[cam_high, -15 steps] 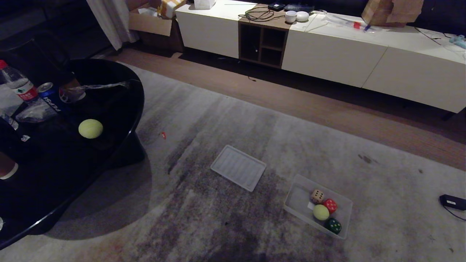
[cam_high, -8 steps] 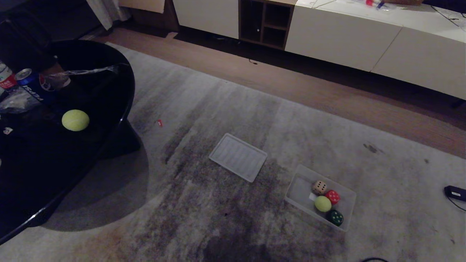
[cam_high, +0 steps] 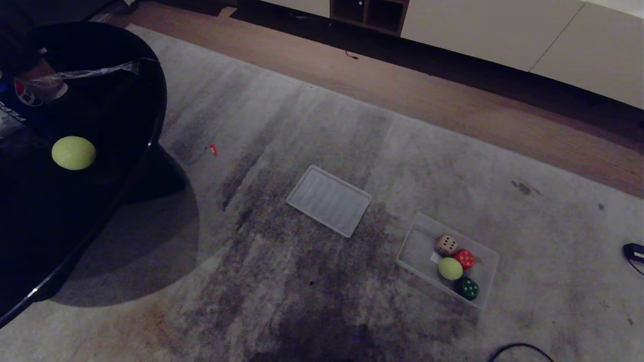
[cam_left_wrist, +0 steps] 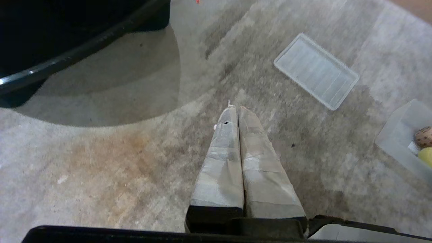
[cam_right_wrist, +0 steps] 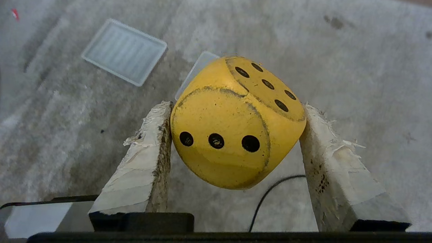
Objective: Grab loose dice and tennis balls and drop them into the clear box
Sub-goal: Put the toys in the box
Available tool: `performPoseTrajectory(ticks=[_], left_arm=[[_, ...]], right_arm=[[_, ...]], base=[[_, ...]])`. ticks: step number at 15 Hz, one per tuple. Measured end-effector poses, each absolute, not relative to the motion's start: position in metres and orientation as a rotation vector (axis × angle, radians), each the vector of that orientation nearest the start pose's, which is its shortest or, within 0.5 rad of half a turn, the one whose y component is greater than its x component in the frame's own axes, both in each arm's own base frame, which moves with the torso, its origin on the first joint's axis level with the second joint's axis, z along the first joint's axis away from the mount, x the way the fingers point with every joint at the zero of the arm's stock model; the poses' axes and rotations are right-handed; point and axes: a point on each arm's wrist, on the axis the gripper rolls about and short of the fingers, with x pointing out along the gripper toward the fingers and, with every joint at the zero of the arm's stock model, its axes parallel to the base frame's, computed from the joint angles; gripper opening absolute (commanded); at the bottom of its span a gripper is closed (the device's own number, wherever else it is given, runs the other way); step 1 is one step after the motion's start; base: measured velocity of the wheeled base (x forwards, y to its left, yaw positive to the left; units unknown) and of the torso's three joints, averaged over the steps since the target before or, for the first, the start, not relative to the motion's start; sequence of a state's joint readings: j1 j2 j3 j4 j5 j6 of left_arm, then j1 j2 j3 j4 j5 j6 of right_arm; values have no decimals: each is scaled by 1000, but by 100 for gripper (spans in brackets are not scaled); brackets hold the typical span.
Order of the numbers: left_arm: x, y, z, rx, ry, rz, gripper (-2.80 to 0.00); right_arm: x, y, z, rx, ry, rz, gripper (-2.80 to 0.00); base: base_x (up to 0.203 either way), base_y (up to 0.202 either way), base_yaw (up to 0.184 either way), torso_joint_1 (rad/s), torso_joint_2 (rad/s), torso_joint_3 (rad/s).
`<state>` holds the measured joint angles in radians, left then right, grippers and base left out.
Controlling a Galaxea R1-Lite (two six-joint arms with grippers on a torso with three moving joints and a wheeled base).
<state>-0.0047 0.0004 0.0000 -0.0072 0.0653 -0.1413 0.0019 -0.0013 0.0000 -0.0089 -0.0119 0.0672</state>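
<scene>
On the rug, the clear box point(cam_high: 484, 255) holds a tan die point(cam_high: 446, 245), a red die point(cam_high: 465, 259), a dark green die point(cam_high: 468, 288) and one tennis ball point(cam_high: 450, 268). A second tennis ball point(cam_high: 73, 153) lies on the black table point(cam_high: 100, 211) at the left. Neither gripper shows in the head view. My right gripper point(cam_right_wrist: 237, 106) is shut on a yellow die point(cam_right_wrist: 236, 135), held above the rug, and a corner of the clear box point(cam_right_wrist: 197, 72) peeks out behind it. The left gripper point(cam_left_wrist: 236, 108) hangs shut and empty over the rug, with the clear box point(cam_left_wrist: 398, 135) off to its side.
The flat ribbed lid point(cam_high: 329, 200) lies on the rug left of the box. A black cable point(cam_high: 518, 348) curls at the near edge and a small black device point(cam_high: 634, 251) sits at the right. A white low cabinet point(cam_high: 503, 30) lines the far wall beyond a wooden floor strip.
The head view has tilted downward, so the whole scene has slid up and the cabinet top has left the picture. Nothing on the rug or table has moved.
</scene>
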Motion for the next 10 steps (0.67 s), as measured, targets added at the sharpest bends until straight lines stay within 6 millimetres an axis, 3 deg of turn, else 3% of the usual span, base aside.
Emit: performPoseTrajectory(ticks=[10], left_arm=[[-23, 2, 76, -141, -11, 60, -280]], right_arm=[[-23, 0, 76, 65, -11, -10, -280]], base=[[0, 0, 0, 2, 3, -196]])
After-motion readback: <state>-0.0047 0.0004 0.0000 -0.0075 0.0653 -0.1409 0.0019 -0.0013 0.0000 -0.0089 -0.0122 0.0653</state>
